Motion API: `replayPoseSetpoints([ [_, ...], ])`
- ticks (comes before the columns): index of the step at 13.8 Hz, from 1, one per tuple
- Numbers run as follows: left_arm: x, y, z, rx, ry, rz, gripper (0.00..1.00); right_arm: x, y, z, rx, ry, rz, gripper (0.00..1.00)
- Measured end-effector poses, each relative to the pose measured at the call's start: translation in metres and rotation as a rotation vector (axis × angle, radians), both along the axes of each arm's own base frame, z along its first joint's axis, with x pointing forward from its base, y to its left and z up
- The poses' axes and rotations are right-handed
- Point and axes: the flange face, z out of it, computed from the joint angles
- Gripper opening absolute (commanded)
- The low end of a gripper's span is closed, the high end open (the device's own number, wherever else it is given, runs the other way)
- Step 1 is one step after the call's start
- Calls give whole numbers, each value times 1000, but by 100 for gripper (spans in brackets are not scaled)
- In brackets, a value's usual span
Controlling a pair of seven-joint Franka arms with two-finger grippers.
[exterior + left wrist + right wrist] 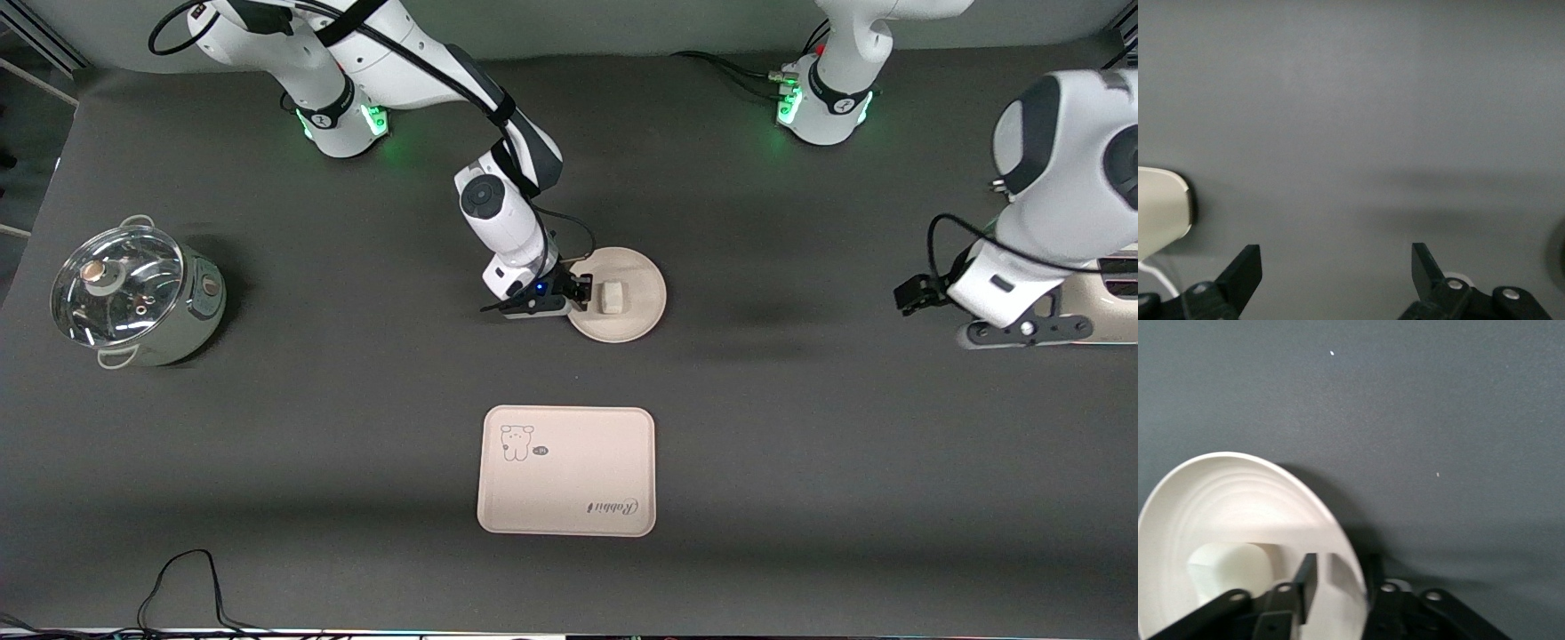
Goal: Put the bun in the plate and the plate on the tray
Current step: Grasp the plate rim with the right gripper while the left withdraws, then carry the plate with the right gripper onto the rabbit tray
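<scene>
right gripper (582, 292) closing on the plate (642, 307) rim, bun (611, 296) in it, tray (567, 471) nearer camera; left gripper (1336, 273) fingers apart, moving high over table.

plate rim (582, 327) partly hidden by right hand (582, 291) (front view), tray script (615, 506) tiny

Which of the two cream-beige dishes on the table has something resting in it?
The round plate, holding the bun; the rectangular tray carries only its printed drawing.
</scene>
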Motion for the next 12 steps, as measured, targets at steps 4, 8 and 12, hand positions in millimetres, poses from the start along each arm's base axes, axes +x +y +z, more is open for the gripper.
replayPoseSetpoints([
  [4,-14,3,72,-6,-49,9,100,5,3,5,11,-15,-4,0],
  [8,2,19,89,-3,-77,43,100,19,3,30,32,-40,-15,0],
  [12,23,24,78,-1,-64,54,100,56,-10,106,46,-29,-37,0],
])
